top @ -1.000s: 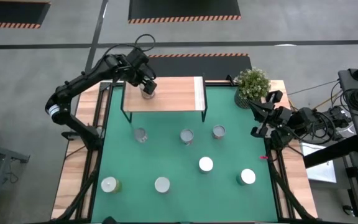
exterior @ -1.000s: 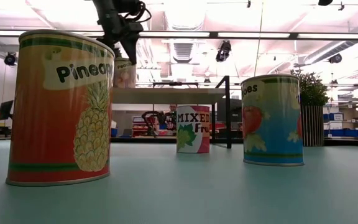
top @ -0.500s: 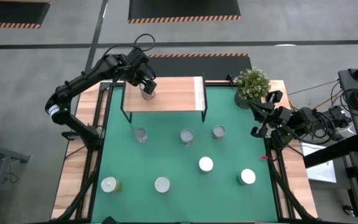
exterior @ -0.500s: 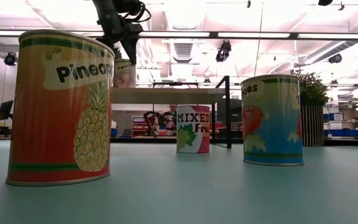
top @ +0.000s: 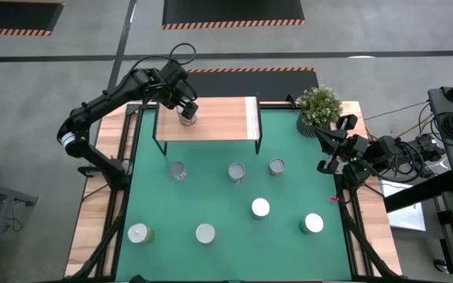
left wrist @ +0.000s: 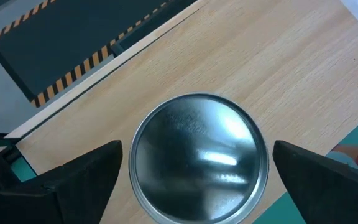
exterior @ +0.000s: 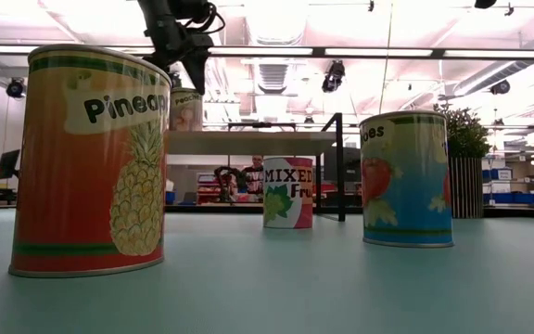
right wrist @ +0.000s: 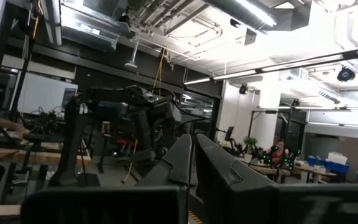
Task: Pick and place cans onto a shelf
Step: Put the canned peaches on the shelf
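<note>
- The left gripper (top: 185, 110) was over the shelf (top: 219, 119), near the shelf's back left corner.
- Its two fingers (left wrist: 86, 174) were spread wide, one on each side of a can (left wrist: 199, 158) with a shiny silver top. There was a gap on both sides, so the fingers were not touching that can.
- That can (top: 185, 115) stood upright on the wooden shelf, close to its left edge.
- The shelf stood along the back edge of the green table (top: 211, 200), with a paler strip at its right end.
- Seven more cans stood on the green table. Three were in a row just in front of the shelf (top: 178, 170) (top: 236, 172) (top: 277, 166).
- One white-topped can (top: 260, 207) was near the middle of the table. Another (top: 313, 223) was near the right edge.
- Two cans (top: 138, 233) (top: 204, 233) were near the front edge, toward the left corner.
- In the low view a pineapple can (exterior: 91, 162) stood closest, with a mixed fruit can (exterior: 287, 192) farther back.
- The right gripper (top: 325, 152) waited at the table's right edge, near a potted plant (top: 318, 108) at the back right corner. Its fingers (right wrist: 185, 158) were pressed together, holding nothing.
</note>
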Action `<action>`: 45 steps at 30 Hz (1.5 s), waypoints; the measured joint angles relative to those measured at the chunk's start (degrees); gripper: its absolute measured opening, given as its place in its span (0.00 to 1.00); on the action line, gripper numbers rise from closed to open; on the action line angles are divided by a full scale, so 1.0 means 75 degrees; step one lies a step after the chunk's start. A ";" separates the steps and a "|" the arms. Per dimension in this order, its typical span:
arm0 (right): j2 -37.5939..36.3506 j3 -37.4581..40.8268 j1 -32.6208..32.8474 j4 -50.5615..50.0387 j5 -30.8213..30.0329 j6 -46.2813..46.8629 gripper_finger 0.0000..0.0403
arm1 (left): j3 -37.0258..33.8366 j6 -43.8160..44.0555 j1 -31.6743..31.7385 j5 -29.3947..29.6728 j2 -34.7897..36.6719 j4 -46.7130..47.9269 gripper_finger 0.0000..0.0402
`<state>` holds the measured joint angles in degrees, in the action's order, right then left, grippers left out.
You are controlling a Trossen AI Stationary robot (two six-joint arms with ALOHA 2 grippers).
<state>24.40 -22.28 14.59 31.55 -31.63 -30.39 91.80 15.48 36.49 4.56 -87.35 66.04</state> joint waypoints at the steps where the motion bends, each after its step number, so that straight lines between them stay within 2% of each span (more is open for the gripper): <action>1: 0.0000 0.0000 0.0000 0.0000 -0.0001 -0.0037 0.03 | 0.0020 0.0030 0.0000 -0.0004 0.0000 0.0042 0.99; 7: 0.0000 0.0000 0.0000 0.0001 -0.0001 -0.0045 0.03 | 0.0344 0.0063 0.0000 -0.0020 0.0000 0.0544 0.98; 14: 0.0000 0.0000 0.0000 0.0003 -0.0001 -0.0039 0.03 | 0.1341 -0.0003 -0.0012 -0.0023 0.0003 0.1374 0.98; 18: 0.0000 0.0000 0.0000 0.0003 -0.0001 -0.0039 0.03 | 0.1860 -0.0316 -0.0085 -0.0023 0.0040 0.1314 0.98; 21: 0.0000 0.0000 0.0000 0.0003 -0.0001 -0.0036 0.03 | 0.1892 -0.0758 -0.0188 -0.0023 0.0113 0.1072 0.94; 26: 0.0000 0.0000 0.0000 0.0003 0.0000 -0.0002 0.03 | 0.1361 -0.1149 -0.0212 -0.0192 0.0172 0.0529 0.76; 32: 0.0000 0.0000 0.0000 0.0003 -0.0001 0.0072 0.03 | 0.0324 -0.1316 -0.0213 -0.0309 0.0169 0.0211 0.45; 38: 0.0000 0.0000 0.0000 0.0003 0.0002 0.0068 0.03 | -0.0006 -0.1316 -0.0207 -0.0286 0.0172 -0.0011 0.16; 42: 0.0000 0.0000 0.0000 0.0003 0.0002 0.0062 0.03 | 0.0013 -0.1313 -0.0207 -0.0280 0.0175 -0.0092 0.03; 45: 0.0000 0.0000 0.0000 0.0003 0.0002 0.0054 0.03 | 0.0204 -0.1287 -0.0204 -0.0277 0.0187 -0.0103 0.01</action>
<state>24.40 -22.28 14.59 31.57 -31.62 -29.98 93.33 5.82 34.96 2.48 -85.95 65.27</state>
